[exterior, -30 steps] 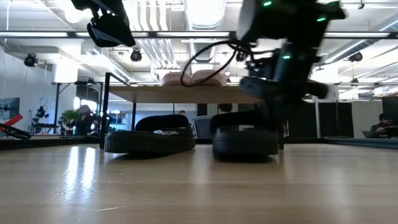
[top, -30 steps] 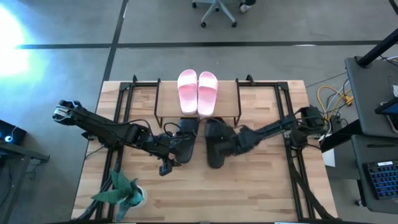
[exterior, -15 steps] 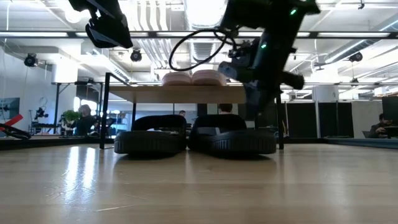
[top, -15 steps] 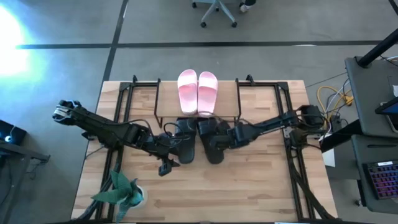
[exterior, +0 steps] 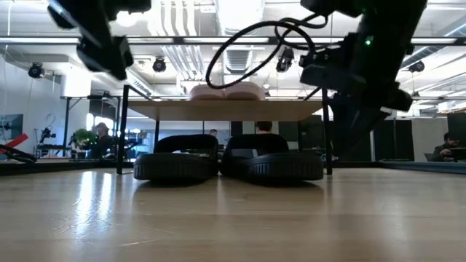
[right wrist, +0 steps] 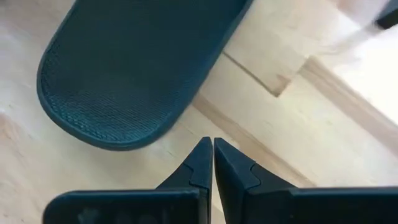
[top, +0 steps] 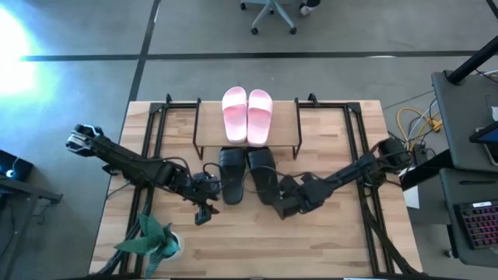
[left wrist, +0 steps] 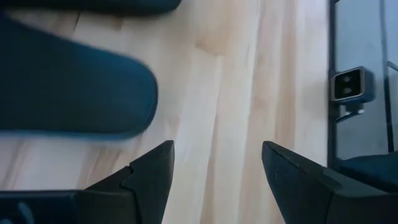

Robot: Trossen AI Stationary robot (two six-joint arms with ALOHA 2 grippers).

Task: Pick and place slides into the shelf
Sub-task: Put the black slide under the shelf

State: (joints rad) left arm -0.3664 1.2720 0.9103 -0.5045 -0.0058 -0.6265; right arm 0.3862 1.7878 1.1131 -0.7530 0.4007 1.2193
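Two light pink slides (top: 247, 115) lie side by side on the shelf's top board (top: 206, 136); they also show in the low view (exterior: 226, 92). Beneath the board, two dark slides (top: 231, 175) (top: 262, 177) rest flat on the table, side by side, soles down (exterior: 175, 166) (exterior: 273, 166). My left gripper (left wrist: 214, 152) hovers open over bare table just left of the left dark slide (left wrist: 68, 93). My right gripper (right wrist: 213, 146) is shut, just off the heel of the right dark slide (right wrist: 137, 68) on its near side, touching nothing.
A green leafy plant (top: 152, 241) stands at the table's near left corner. Black metal frames (top: 156, 132) (top: 358, 132) run along both sides of the table. The shelf's thin black legs (exterior: 122, 131) flank the dark slides. Bare wood spans the near half of the table (top: 257, 241).
My right gripper pushed the right dark slide toward the far left, under the shelf beside the other dark slide, then drew back toward the near edge, leaving it there. My left gripper backed a little toward the near left, away from the left dark slide.
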